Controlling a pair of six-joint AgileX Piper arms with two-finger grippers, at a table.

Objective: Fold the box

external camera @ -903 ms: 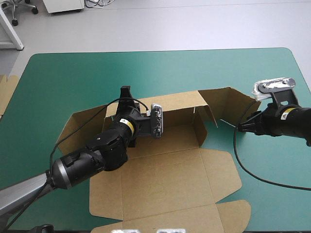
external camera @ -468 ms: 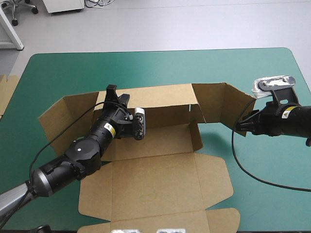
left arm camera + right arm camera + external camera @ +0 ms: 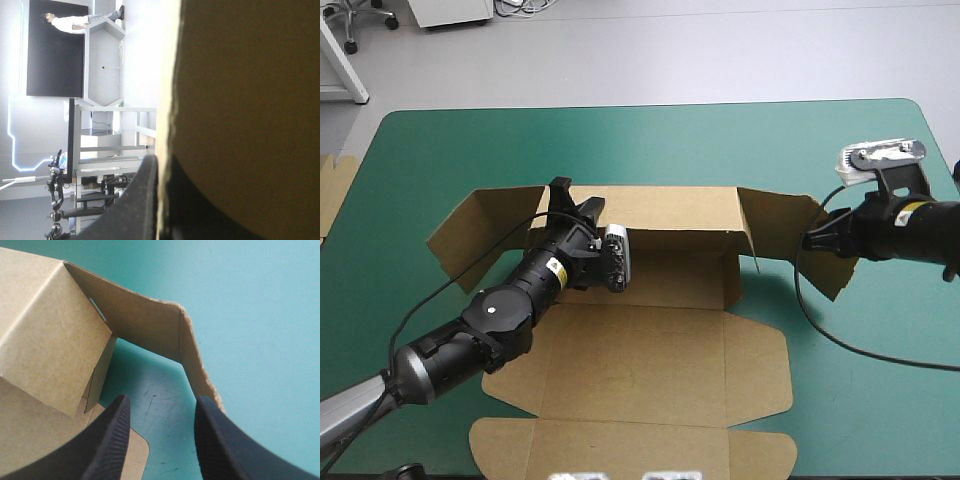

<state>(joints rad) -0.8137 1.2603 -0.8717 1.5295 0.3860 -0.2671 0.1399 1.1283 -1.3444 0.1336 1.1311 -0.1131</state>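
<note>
Pinching raised back wall [image 3: 665,208] of brown cut-board box [image 3: 650,350] (mid-frame) in left black-finned gripper [image 3: 576,200], right gripper [image 3: 160,407] spread; end flaps [image 3: 785,225] untucked.

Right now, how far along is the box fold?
Done: the far wall of the box stands raised. In hand: the left gripper pinches that wall; the right gripper, fingers apart, sits at the right end flap. Left: that flap untucked, near panels flat.

One overhead, two close on box [image 3: 650,350]
</note>
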